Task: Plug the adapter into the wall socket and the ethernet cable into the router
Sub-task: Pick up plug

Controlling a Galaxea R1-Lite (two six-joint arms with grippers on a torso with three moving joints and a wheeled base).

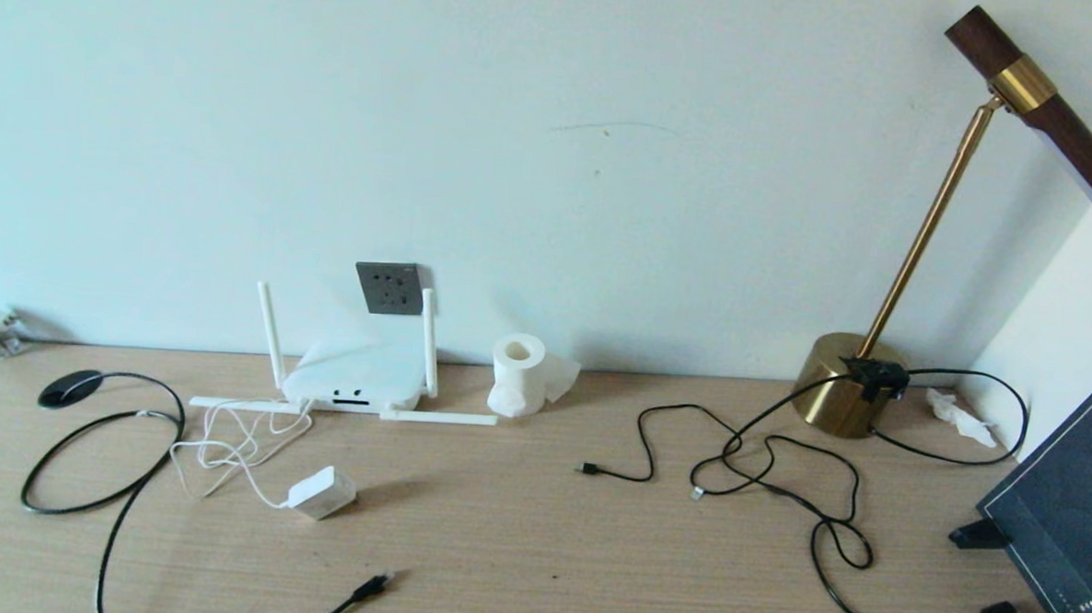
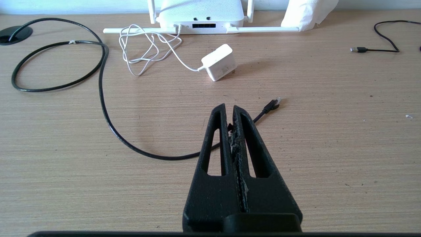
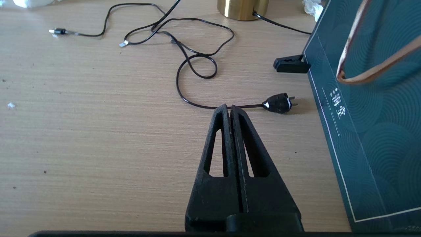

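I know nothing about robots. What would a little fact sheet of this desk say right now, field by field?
adapter: lying on the desk, unplugged
wall socket: on the wall behind the router, nothing in it
router: against the wall, front ports free
ethernet cable: loose on the desk, plug unconnected
left gripper: shut, empty, above the desk
right gripper: shut, empty
also there: toilet paper roll, brass lamp
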